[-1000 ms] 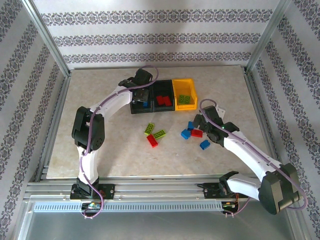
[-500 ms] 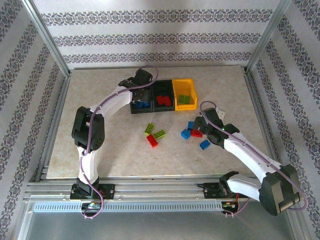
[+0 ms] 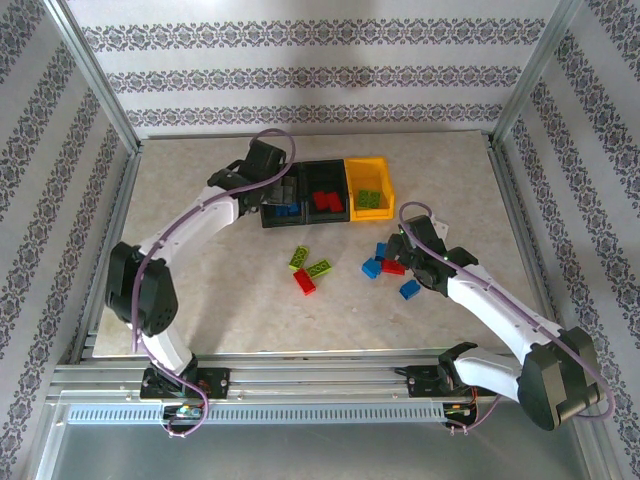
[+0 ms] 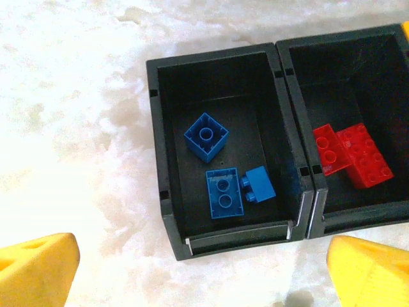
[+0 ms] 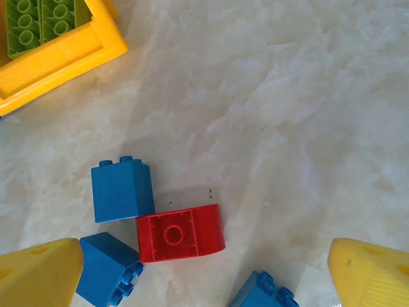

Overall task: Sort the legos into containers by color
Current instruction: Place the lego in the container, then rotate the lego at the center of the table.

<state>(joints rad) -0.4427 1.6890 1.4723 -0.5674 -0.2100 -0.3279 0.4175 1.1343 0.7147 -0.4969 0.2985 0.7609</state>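
The containers stand in a row at the back: a left black bin (image 3: pixel 283 224), a middle black bin (image 3: pixel 327 221) and a yellow bin (image 3: pixel 368 215). My left gripper (image 3: pixel 279 192) hovers open over the left black bin's (image 4: pixel 160 147) near end, nothing between its fingers (image 4: pixel 38 268). Three blue legos (image 4: pixel 224 193) lie in that bin, red legos (image 4: pixel 348 153) in the middle one. My right gripper (image 5: pixel 204 275) hangs open above a red lego (image 5: pixel 181 233), which lies upside down among blue legos (image 5: pixel 121 188). Green legos (image 5: pixel 45 19) sit in the yellow bin (image 5: pixel 64 61).
Loose on the table between the arms lie two green legos (image 3: pixel 298 258), a red lego (image 3: pixel 305 282) and, near the right gripper (image 3: pixel 398 252), a red lego (image 3: pixel 393 266) and blue legos (image 3: pixel 410 290). A metal frame borders the table.
My left gripper has opened over the left black bin and pulled back a little to the left, its elbow swinging out left. The right gripper has edged slightly nearer.
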